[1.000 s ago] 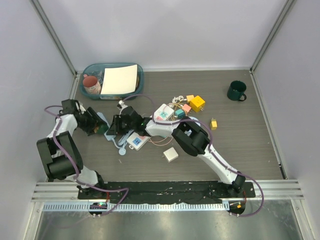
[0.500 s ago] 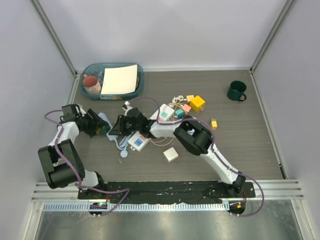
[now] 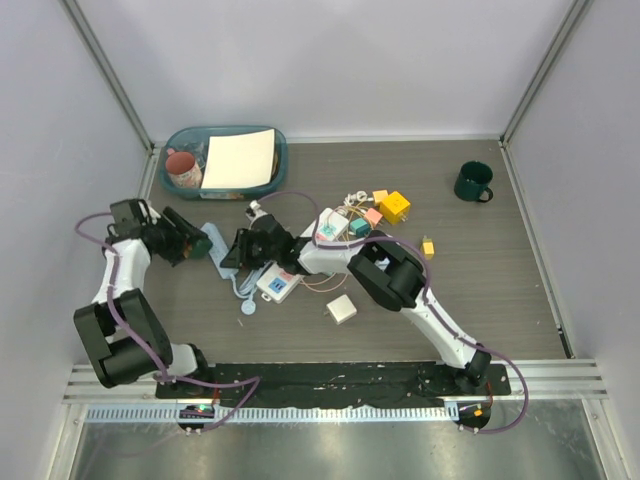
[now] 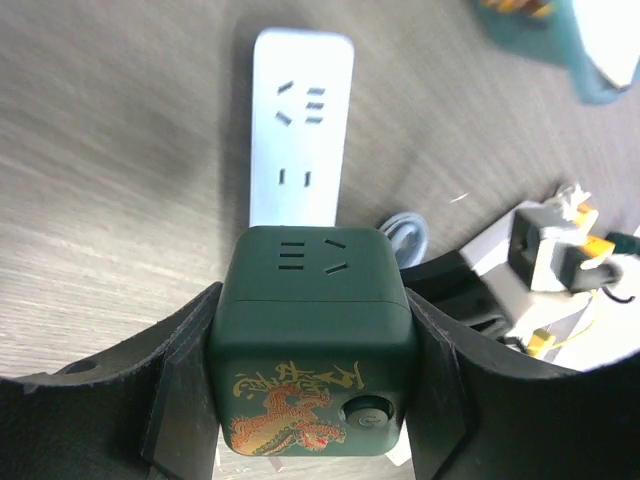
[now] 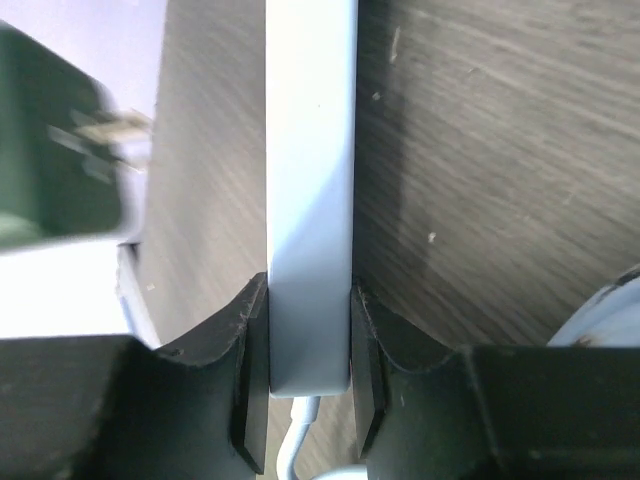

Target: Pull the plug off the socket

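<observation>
My left gripper (image 3: 193,243) (image 4: 312,390) is shut on a dark green cube adapter (image 4: 312,330) with a gold dragon print, held clear of a light-blue strip (image 3: 222,254) (image 4: 300,140). My right gripper (image 3: 243,250) (image 5: 310,370) is shut on that strip's cord end (image 5: 310,200). The cube (image 5: 50,150) shows bare prongs in the right wrist view. The small white square plug (image 3: 342,309) lies loose on the table. The white socket strip with pastel faces (image 3: 328,228) lies under the right arm, partly hidden.
A teal bin (image 3: 270,182) with a mug and white sheet stands at the back left. A dark green mug (image 3: 472,182) is at the back right. A yellow cube (image 3: 394,207), small blocks, a white adapter (image 3: 275,284) and a round corded plug (image 3: 246,306) lie mid-table.
My left gripper has moved up with the green cube. More of the strip now shows between the two grippers.
</observation>
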